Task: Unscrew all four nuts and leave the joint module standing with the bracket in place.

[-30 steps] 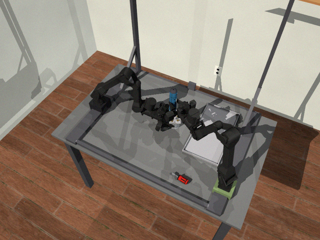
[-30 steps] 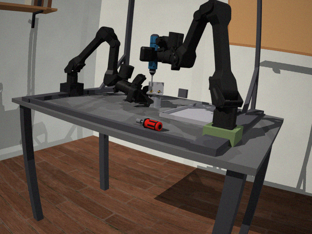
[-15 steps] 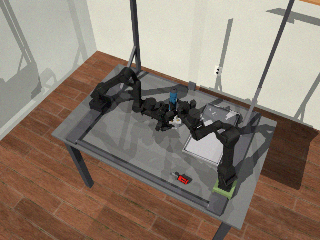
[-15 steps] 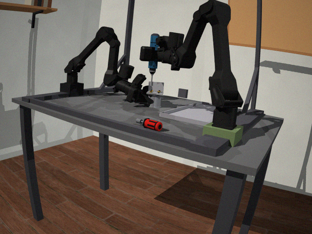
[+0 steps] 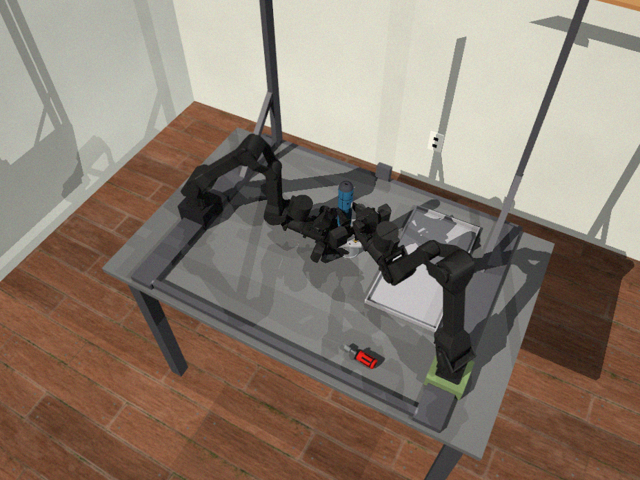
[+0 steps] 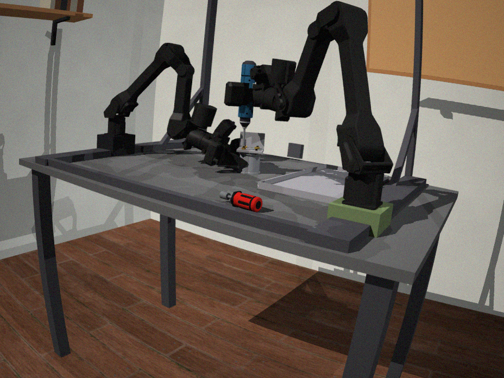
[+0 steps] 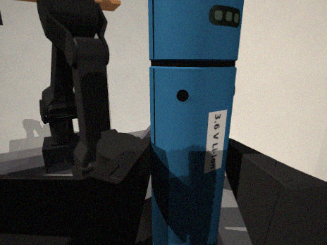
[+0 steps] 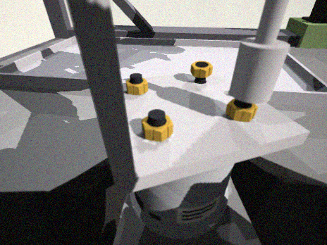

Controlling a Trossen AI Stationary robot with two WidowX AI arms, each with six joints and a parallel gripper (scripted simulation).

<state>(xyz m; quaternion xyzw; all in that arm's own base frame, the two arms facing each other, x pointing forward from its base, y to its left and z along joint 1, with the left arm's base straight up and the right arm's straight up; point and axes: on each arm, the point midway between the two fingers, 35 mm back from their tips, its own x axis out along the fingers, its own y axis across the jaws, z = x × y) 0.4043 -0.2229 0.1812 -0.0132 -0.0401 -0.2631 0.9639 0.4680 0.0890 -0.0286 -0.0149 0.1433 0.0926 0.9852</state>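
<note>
My left gripper (image 6: 246, 94) (image 7: 187, 145) is shut on the electric nut driver (image 5: 345, 195) (image 6: 245, 112) (image 7: 192, 88), held upright. Its socket (image 8: 259, 70) hangs right over the right-hand front nut (image 8: 242, 111), hiding the stud's top; whether it touches, I cannot tell. The left front nut (image 8: 157, 129) and left back nut (image 8: 137, 86) sit low on their studs. The right back nut (image 8: 201, 70) sits high on its stud. My right gripper (image 8: 179, 153) is shut on the joint module (image 6: 253, 163) (image 8: 165, 198), which stands upright with the bracket (image 6: 255, 139) (image 8: 190, 156) on top.
A red-handled tool (image 5: 366, 359) (image 6: 246, 201) lies near the table's front edge. A shallow tray (image 5: 400, 313) (image 6: 293, 193) lies beside the joint module, towards the left arm's green base block (image 5: 439, 382) (image 6: 354, 211). Both arms meet closely around the module.
</note>
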